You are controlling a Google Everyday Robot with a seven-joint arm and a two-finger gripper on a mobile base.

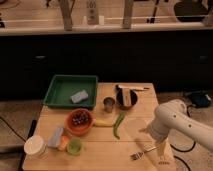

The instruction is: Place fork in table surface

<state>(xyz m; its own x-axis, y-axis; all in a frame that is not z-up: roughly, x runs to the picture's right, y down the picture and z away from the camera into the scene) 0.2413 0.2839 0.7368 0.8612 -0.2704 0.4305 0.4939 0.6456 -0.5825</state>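
Note:
The slim silver fork (143, 152) is low over or on the light wooden table surface (105, 150) near its front right corner, tines pointing front-left. My gripper (161, 156) hangs from the white arm (175, 120) at the fork's handle end, pointing down. Whether it touches the handle cannot be told.
A green tray (60, 90) with a grey sponge (79, 96) sits at the back left. A metal cup (109, 104), a black bowl (127, 101) with a utensil across it, an orange bowl (80, 120), a banana (102, 123), a green pepper (118, 125), a white cup (35, 146) and a green cup (74, 146) stand around the middle and left.

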